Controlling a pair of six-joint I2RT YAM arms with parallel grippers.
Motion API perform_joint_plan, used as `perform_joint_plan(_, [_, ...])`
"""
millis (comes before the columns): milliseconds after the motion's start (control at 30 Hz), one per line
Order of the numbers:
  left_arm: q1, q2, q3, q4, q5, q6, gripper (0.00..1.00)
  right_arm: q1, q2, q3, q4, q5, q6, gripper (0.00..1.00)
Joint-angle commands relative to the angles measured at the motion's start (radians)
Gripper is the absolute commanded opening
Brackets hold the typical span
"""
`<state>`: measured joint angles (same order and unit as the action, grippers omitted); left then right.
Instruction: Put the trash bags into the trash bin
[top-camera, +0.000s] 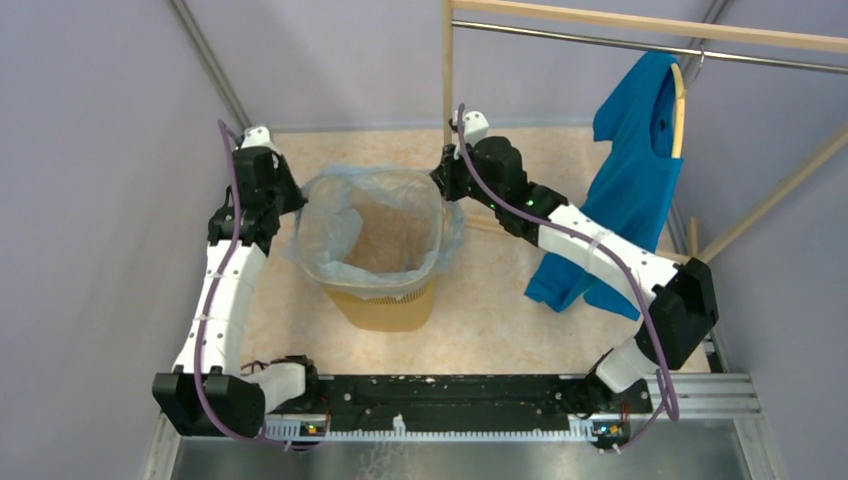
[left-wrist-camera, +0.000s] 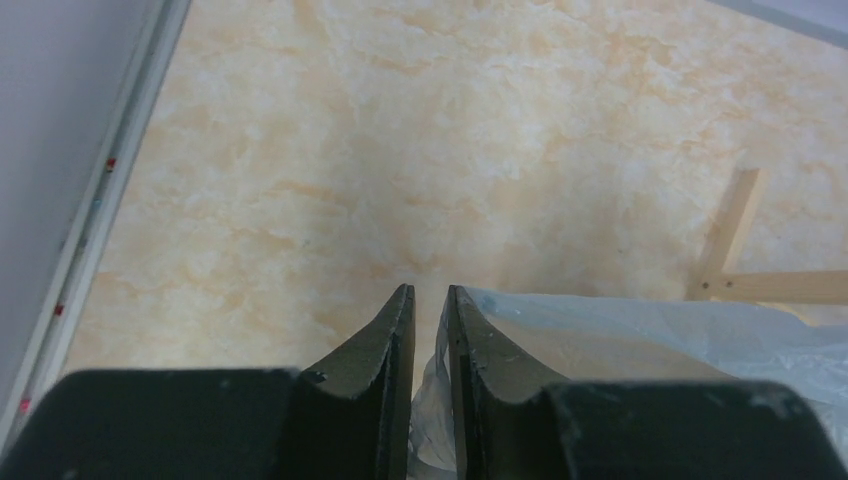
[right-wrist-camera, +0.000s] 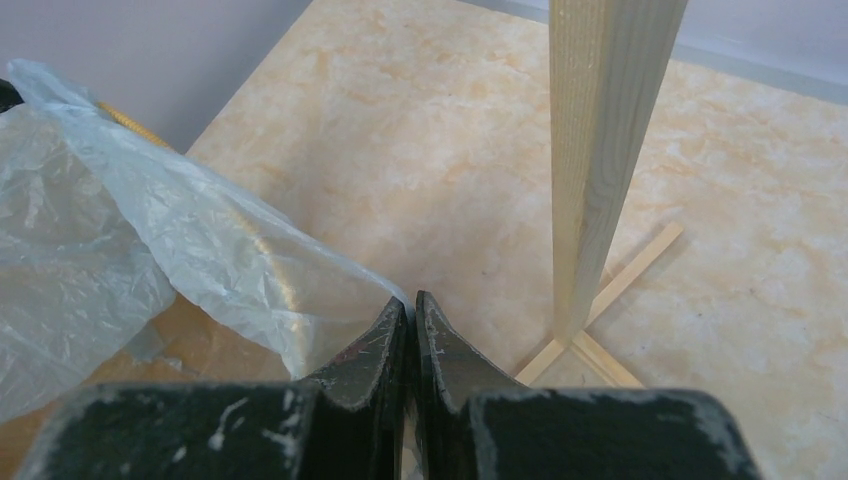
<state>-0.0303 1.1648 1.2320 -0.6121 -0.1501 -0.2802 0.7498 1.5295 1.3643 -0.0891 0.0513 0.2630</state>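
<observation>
On the left gripper (left-wrist-camera: 428, 292), the jaws are seen slightly apart, with a narrow gap left between them. Pale film of the trash bag (top-camera: 340, 225) is visible low in that gap and is spread out to the right of the fingers. This gripper is held at the far left corner of the bin (top-camera: 385, 310), an orange mesh basket that is placed between the two arms.

On the right gripper (right-wrist-camera: 410, 298), at the bin's far right corner, the jaws are pressed together on an edge of the bag. Crinkled film is drawn up to the fingertips from the left.

The bag is seated inside the bin, with its mouth open and its film folded over much of the rim.

A wooden post (right-wrist-camera: 600, 150) is stood upright just ahead and to the right of the right gripper. Beyond that arm, a blue shirt (top-camera: 635, 170) is hung from a rail (top-camera: 650, 45). Marbled beige flooring (left-wrist-camera: 400, 130) is spread ahead of both grippers.
</observation>
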Motion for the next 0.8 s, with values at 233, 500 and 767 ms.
perform_joint_plan(233, [0.015,-0.015,-0.024,0.038,0.209,-0.050,0.26,-0.008,0.043,-0.049,0.063,0.104,0.066,0.00])
perform_joint_plan(500, [0.017,-0.009,-0.079,0.018,0.164,-0.054,0.16,-0.007,-0.027,-0.110,0.115,0.034,0.090,0.06])
perform_joint_plan(767, [0.023,-0.105,-0.215,-0.020,0.076,-0.079,0.12,-0.007,-0.023,-0.067,0.104,0.001,0.093,0.09])
